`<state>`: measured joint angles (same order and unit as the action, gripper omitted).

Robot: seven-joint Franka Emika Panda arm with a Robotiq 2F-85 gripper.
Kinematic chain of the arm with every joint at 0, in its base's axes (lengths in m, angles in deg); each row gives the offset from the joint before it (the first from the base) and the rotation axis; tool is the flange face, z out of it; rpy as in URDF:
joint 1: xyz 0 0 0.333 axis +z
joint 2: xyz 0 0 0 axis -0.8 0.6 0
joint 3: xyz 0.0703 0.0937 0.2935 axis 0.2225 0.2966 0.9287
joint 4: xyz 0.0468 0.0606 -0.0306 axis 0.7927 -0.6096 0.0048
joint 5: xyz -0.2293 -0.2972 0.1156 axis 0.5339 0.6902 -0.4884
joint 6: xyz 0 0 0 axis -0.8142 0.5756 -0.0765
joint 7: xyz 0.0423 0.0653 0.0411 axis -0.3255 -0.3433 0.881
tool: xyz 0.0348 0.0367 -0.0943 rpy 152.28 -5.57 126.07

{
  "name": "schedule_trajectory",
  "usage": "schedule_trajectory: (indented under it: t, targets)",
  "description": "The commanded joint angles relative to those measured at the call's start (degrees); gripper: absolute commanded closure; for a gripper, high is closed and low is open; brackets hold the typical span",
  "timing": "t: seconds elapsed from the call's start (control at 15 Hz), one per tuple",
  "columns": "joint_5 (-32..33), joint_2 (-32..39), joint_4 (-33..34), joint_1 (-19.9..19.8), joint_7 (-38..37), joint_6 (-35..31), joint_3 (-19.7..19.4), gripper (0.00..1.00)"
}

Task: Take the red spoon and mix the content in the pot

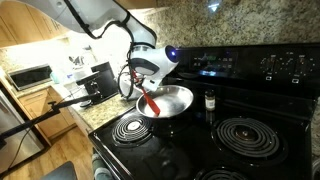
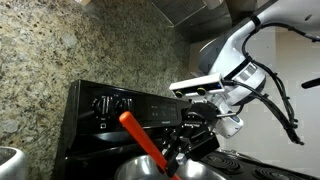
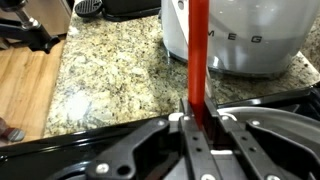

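My gripper point(image 1: 150, 88) is shut on the red spoon point(image 1: 150, 101) and holds it tilted over the pot point(image 1: 172, 101), a shallow shiny silver pan on a back burner. In an exterior view the spoon point(image 2: 140, 140) slants from upper left down into the pot point(image 2: 135, 172), with the gripper point(image 2: 178, 150) clamped low on it. In the wrist view the spoon's handle point(image 3: 198, 50) runs straight up from between the shut fingers point(image 3: 198, 122), and the pot's rim point(image 3: 270, 108) shows at the right. The pot looks empty.
A small dark shaker jar point(image 1: 209, 101) stands on the stove beside the pot. A front coil burner point(image 1: 132, 127) and a right coil burner point(image 1: 248, 137) lie bare. The control panel point(image 2: 120, 108) rises behind. A white appliance point(image 3: 245, 35) sits on the granite counter point(image 3: 110, 75).
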<state>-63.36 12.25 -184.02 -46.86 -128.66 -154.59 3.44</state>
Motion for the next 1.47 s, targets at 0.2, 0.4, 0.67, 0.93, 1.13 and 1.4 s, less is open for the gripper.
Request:
schedule_trajectory:
  t: [0.2, 0.4, 0.67, 0.93, 1.13, 1.4]
  targets:
    - [-0.1, 0.3, 2.2, 0.3, 1.4, 2.9, 1.4, 0.96]
    - [-0.2, 1.3, 4.2, 0.4, 4.1, 3.7, 1.9, 0.96]
    - [-1.6, 3.1, 7.2, 0.1, 9.2, 4.2, 2.7, 0.96]
    - [-3.4, 6.3, 11.9, -0.6, 12.3, 6.5, 3.2, 0.96]
    - [-6.3, 8.2, 15.7, -1.2, 14.9, 6.5, 3.4, 0.96]
    - [-11.6, 9.9, 20.3, -2.5, 18.6, 5.4, 3.5, 0.96]
